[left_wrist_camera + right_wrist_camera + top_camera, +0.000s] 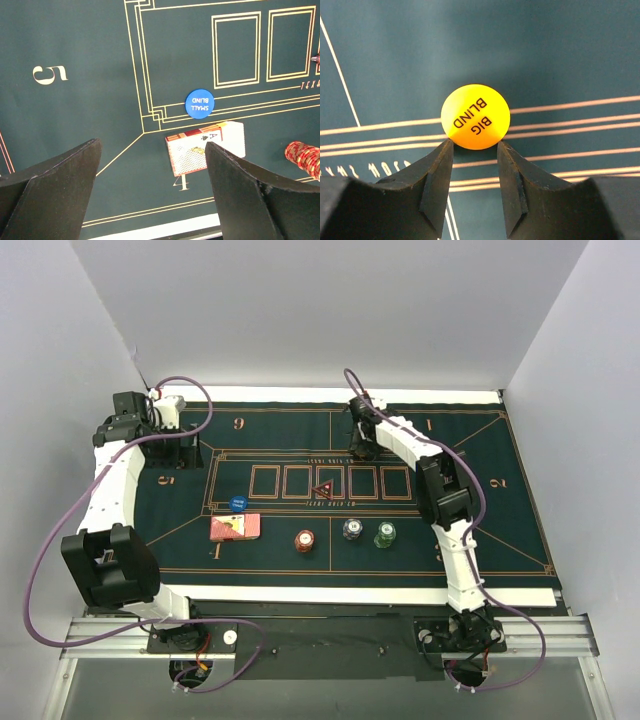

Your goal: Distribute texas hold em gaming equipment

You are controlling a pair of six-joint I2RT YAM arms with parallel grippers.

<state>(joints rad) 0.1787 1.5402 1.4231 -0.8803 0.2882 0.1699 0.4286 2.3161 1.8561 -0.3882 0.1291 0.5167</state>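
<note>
r gripper (475, 144) flanks orange disc (475, 116) edge

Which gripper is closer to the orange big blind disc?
Right. The right gripper flanks the orange disc at its near edge; the left gripper hangs open at the mat's left end, well away.

A dark green felt mat (500, 530) with gold lines was spread on a white tabletop (520, 596). On the felt were laid a blue SMALL BLIND disc (238, 503), a pack of playing cards (235, 528) just beside it, and a red triangular marker (322, 490) at the middle outlined box. Three chip stacks were set in a row: red chip stack (304, 540), dark chip stack (352, 529), green chip stack (385, 534). An orange BIG BLIND disc (475, 116) was seen over gold lines.
</note>
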